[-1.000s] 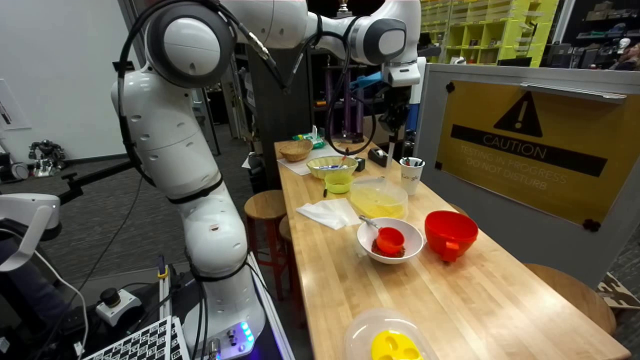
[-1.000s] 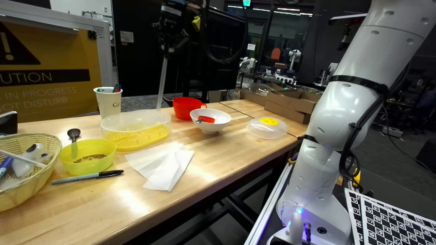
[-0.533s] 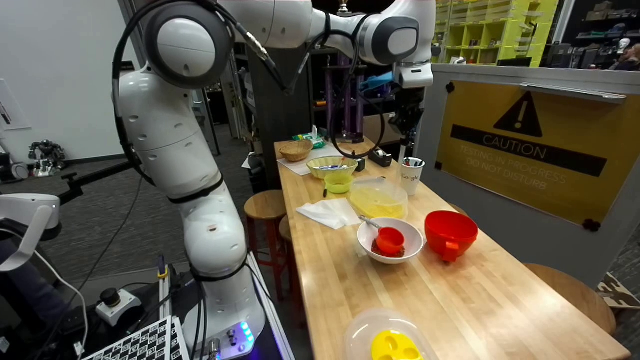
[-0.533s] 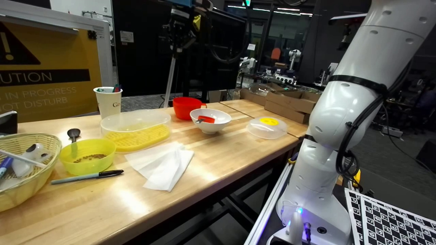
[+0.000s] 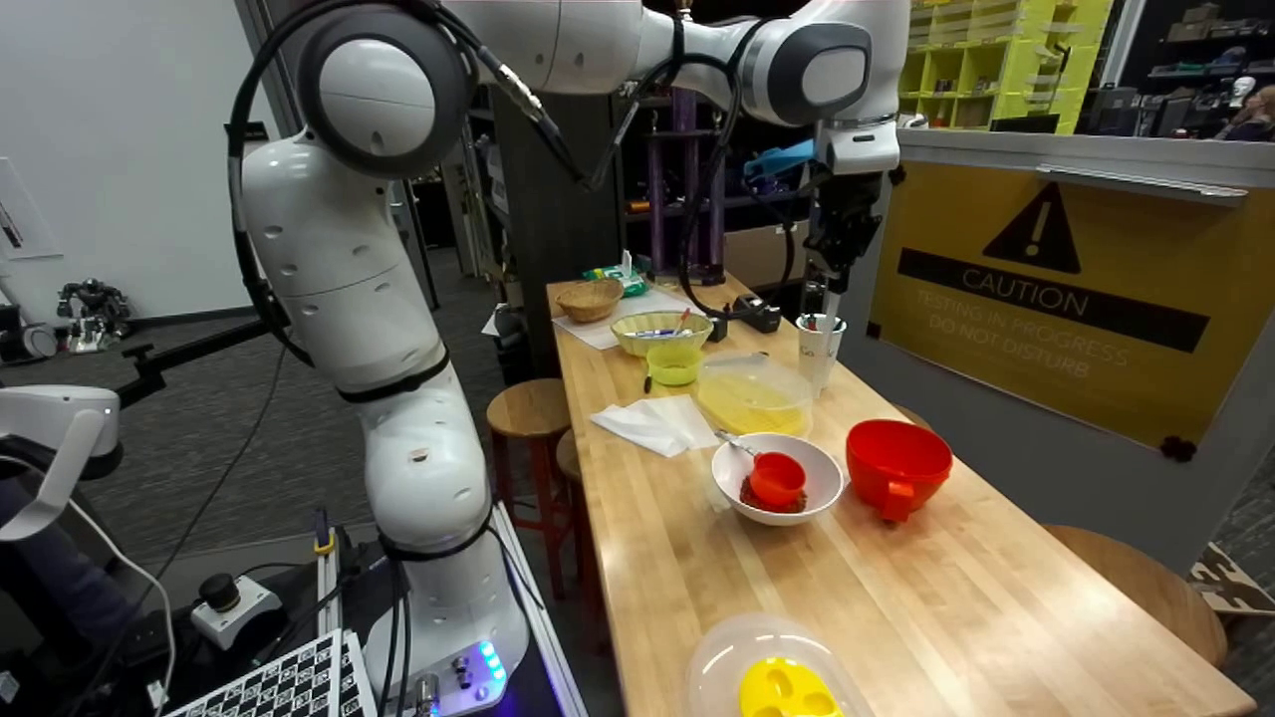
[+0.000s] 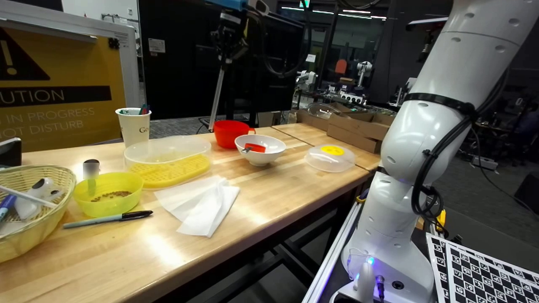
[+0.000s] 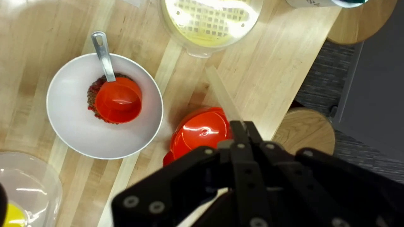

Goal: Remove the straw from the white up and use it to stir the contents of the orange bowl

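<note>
Reading the wrist view from its left, you have a clear dome (image 7: 28,179) and then the white bowl (image 7: 69,110), where a red scoop (image 7: 118,101) rests on grains (image 7: 93,97). Drift that way as you lower and you could knock the scoop or end up stirring the wrong bowl. Next comes the red bowl (image 7: 186,135), presumably the task's orange one; you can't make out its contents. The straw (image 7: 222,93) hangs tilted, and in this view its free tip shows past that bowl's rim, toward the tub (image 7: 206,31). Go straight down like this and the tip would likely strike the bench (image 7: 268,63), or catch the rim and shove the bowl, so bring it over the middle first. The claw (image 7: 244,126) is pressed together, clamped on the straw; something that thin may pivot or slip if you push it sideways. Farther right, at the top edge, stands the cup (image 7: 312,2) with its pens (image 6: 144,109), well apart from the straw, so the removal looks done.
</note>
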`<state>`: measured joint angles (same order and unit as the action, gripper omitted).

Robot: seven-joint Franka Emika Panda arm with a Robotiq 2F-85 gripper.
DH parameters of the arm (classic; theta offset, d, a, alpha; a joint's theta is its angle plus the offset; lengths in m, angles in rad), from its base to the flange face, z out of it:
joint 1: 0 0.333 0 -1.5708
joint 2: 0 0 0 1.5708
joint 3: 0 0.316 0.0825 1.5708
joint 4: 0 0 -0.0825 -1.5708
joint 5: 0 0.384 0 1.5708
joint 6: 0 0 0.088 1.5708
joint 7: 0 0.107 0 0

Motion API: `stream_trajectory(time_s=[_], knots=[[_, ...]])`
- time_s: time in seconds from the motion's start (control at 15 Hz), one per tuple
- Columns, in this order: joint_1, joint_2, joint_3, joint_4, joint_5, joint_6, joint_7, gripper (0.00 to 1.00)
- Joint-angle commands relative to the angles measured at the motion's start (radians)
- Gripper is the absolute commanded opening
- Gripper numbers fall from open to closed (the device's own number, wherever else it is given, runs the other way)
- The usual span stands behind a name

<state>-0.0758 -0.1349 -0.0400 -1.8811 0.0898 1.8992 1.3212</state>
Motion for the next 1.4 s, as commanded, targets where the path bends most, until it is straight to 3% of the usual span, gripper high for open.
stream_trajectory(time_s=[0.0,0.6,1.33], knots=[[-0.015,0.053,-0.016,0.071,0.004,-0.025,-0.013,0.01],[-0.040,0.140,-0.068,0.148,0.010,-0.041,-0.019,0.01],[-0.050,0.128,-0.094,0.188,-0.004,-0.059,-0.030,0.01]])
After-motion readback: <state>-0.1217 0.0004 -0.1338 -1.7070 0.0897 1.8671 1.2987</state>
